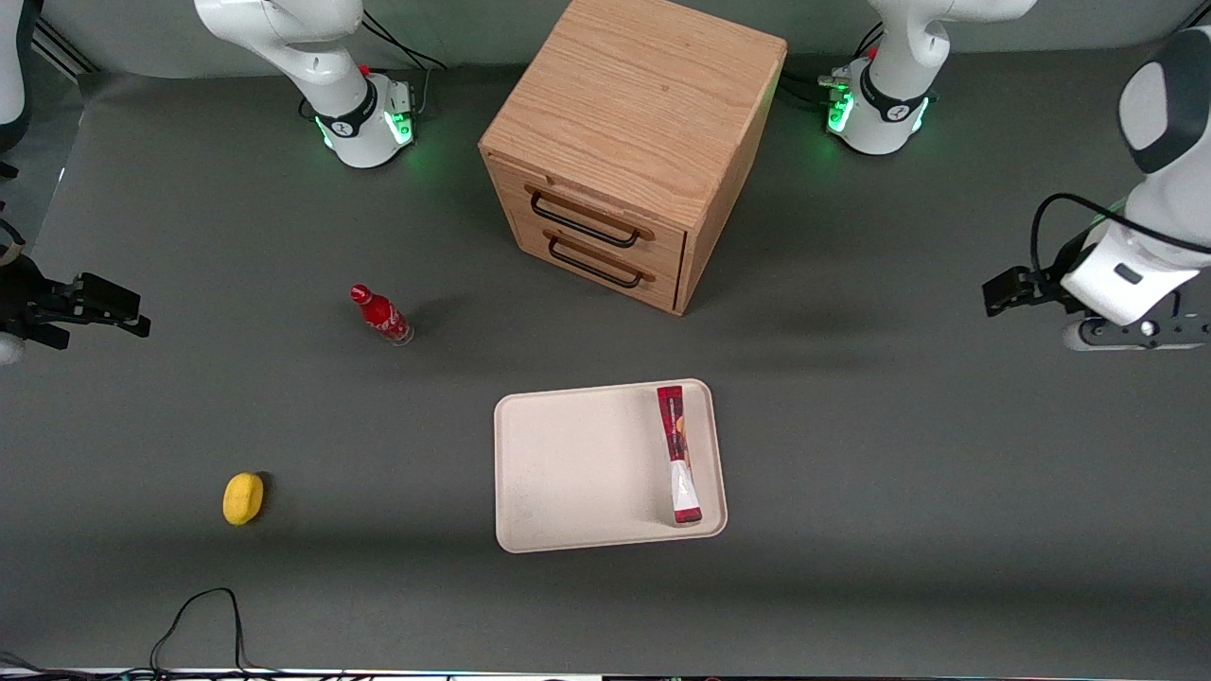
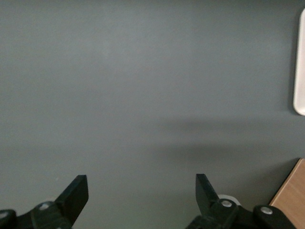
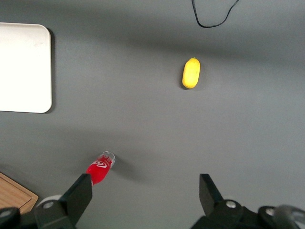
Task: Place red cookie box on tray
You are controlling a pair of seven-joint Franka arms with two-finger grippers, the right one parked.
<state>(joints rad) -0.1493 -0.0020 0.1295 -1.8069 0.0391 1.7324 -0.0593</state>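
Observation:
The red cookie box [image 1: 678, 454] lies flat in the cream tray [image 1: 568, 473], along the short rim that faces the working arm's end of the table. My gripper [image 1: 995, 293] hangs far off toward that end, well apart from the tray and about level with the cabinet's front. In the left wrist view the gripper [image 2: 141, 180] is open over bare grey table, with nothing between its fingers. That view shows only a strip of the tray's rim [image 2: 300, 67], and the box is out of sight there.
A wooden drawer cabinet [image 1: 634, 142] stands farther from the front camera than the tray. Toward the parked arm's end, a small red bottle [image 1: 380, 315] stands upright and a yellow lemon-like object [image 1: 243, 497] lies on the table. A black cable [image 1: 199, 619] loops at the near edge.

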